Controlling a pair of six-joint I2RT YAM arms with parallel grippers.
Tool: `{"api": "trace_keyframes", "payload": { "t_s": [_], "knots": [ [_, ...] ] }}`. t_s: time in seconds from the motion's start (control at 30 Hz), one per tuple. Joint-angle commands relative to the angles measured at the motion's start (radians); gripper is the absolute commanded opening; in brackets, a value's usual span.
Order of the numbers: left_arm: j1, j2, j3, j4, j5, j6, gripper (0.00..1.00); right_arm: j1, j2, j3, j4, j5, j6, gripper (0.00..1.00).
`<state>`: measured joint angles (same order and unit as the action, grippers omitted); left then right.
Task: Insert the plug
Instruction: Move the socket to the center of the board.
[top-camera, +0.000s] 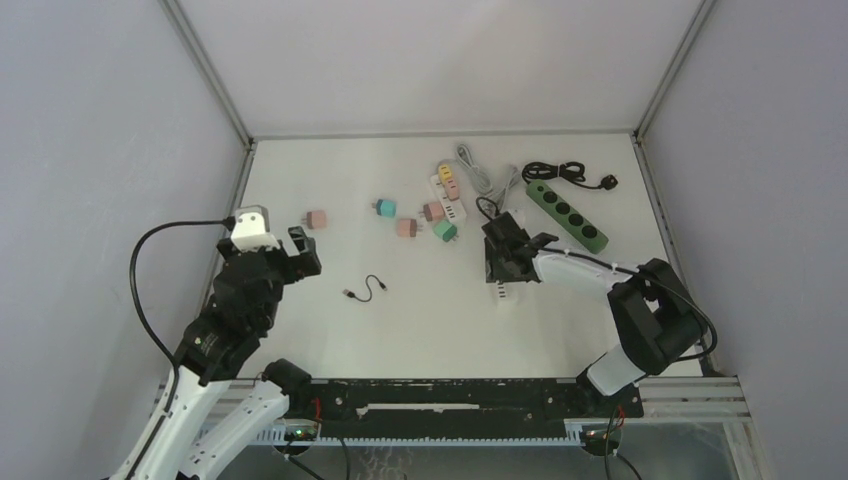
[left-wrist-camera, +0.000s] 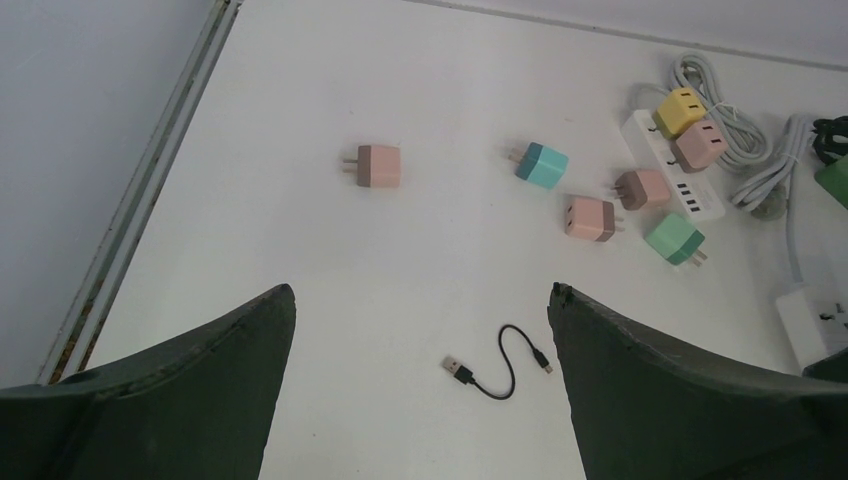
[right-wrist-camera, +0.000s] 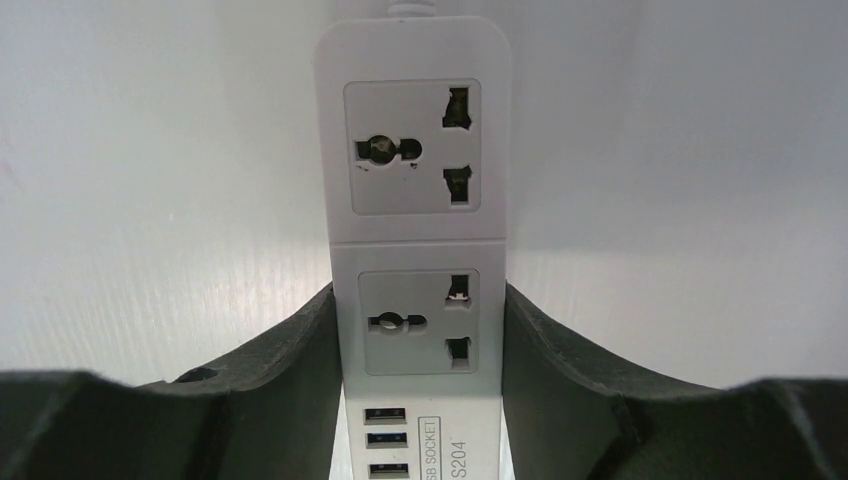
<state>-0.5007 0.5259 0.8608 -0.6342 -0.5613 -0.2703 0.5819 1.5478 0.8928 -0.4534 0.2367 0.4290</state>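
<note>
Clamping the power strip (right-wrist-camera: 412, 150), the right hand (right-wrist-camera: 418, 300) should hold it steady; the left hand (left-wrist-camera: 420, 295), released, should fetch the pink plug (left-wrist-camera: 378, 166) lying just ahead of it.

Surface finishes: plastics and counter.
The white power strip (right-wrist-camera: 420, 250) was smooth, slightly glossy plastic; fingers (right-wrist-camera: 285, 370) of the right gripper (right-wrist-camera: 420, 320) looked dark, matt, grainy-edged; counter (left-wrist-camera: 400, 290) was white, matt; pink plug (left-wrist-camera: 378, 166) matt plastic.

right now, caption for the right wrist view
Right hand clamped on a white power strip, both sockets empty.
</note>
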Motion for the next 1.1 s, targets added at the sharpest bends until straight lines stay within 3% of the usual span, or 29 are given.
{"api": "trace_keyframes", "payload": {
  "t_s": [0.0,0.2,0.43,0.67,0.93,1.07],
  "knots": [
    [0.008,0.021,0.026,0.022,0.06,-0.016,1.0,0.076,-0.061,-0.027,0.028,0.041,0.078,0.27],
    [0.007,0.067,0.059,-0.049,0.144,-0.086,1.0,0.124,-0.112,-0.084,0.041,0.078,0.117,0.32],
    [-0.005,0.117,-0.023,-0.048,0.281,-0.239,0.97,0.173,-0.089,-0.112,0.06,0.105,0.148,0.4],
    [-0.055,0.206,-0.081,0.005,0.281,-0.289,0.97,0.229,-0.054,-0.117,0.079,0.125,0.136,0.47],
    [-0.074,0.352,-0.126,0.139,0.274,-0.324,0.97,0.291,-0.08,-0.117,0.059,0.187,0.11,0.8],
    [-0.073,0.435,-0.127,0.213,0.256,-0.378,0.99,0.301,-0.173,-0.129,0.017,0.257,0.095,0.88]
  ]
}}
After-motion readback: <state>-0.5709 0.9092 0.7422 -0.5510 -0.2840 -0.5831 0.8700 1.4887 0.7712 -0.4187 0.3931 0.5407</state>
